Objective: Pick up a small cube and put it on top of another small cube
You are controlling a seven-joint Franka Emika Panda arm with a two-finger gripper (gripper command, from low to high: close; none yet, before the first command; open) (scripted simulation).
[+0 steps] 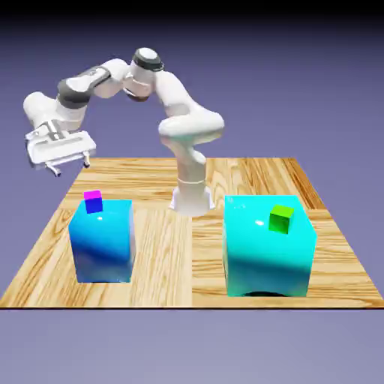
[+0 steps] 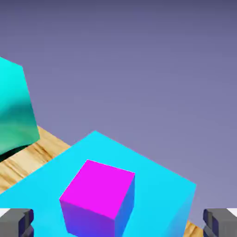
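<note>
At the upper left of the exterior view, the white two-finger claw (image 1: 71, 167) hangs wide open and empty, above and left of the tiny magenta-topped, blue-sided cube (image 1: 93, 201). That cube sits on a large glossy blue block (image 1: 103, 244) at the left of the wooden tabletop (image 1: 165, 247). The tiny bright green cube (image 1: 281, 218) rests atop a large cyan block (image 1: 266, 255) at the right, well apart.

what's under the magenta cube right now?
The magenta cube sits on top of the large blue block, near its far corner, and that block stands on the wooden table. The patch of block top beneath the cube is covered.
</note>
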